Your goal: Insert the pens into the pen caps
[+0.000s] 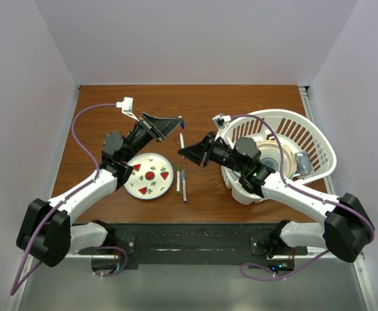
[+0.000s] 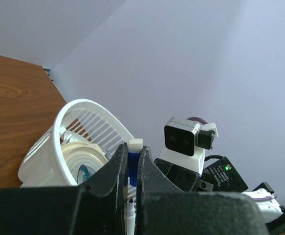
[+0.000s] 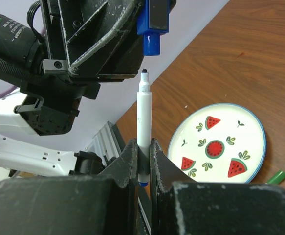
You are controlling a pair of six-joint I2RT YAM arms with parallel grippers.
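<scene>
Up over the table's middle, clamps the blue cap [image 3: 152, 44] in the left jaws and grips the white pen [image 3: 143, 122] in the right jaws, tip aimed at the cap's mouth, just short of it. Looks lined up for a straight push, tbh.

Overhead view down on table [image 1: 201, 103], left wrist close-up faces basket [image 2: 37, 164], right wrist close-up faces plate [image 3: 252, 139], both visible overhead

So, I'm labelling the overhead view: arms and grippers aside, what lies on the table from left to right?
Watermelon plate → white loose pen → darker loose pen → white basket.
</scene>
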